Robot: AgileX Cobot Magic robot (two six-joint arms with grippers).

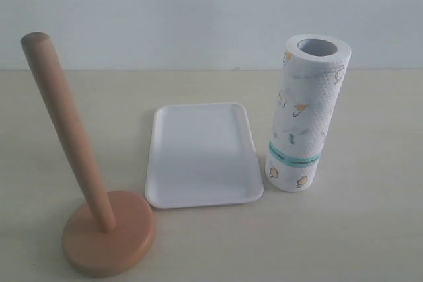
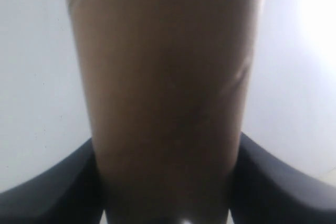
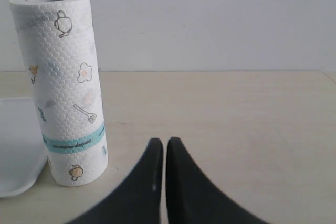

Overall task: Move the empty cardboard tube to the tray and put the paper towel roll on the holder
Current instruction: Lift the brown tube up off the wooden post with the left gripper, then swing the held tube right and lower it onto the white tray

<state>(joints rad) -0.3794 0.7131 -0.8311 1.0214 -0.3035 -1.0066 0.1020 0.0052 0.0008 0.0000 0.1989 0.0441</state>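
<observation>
Left gripper (image 2: 165,182) pinches the cardboard tube (image 2: 168,77) — right gripper (image 3: 160,179) is pressed together. Paper roll (image 1: 305,117) stands at the tray's (image 1: 198,156) three o'clock, holder (image 1: 99,239) at eight.

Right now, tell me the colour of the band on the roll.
Teal band low on the roll; clearest in the right wrist view.

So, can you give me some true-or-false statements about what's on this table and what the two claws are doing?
1. The white tray is empty. True.
2. The paper towel roll lies on its side. False: it stands upright beside the tray.
3. The left gripper holds the brown cardboard tube. True.
4. The roll is already on the wooden holder. False: the holder's dowel is bare.
5. The right gripper grips the roll. False: it is shut on nothing, clear of the roll.
</observation>
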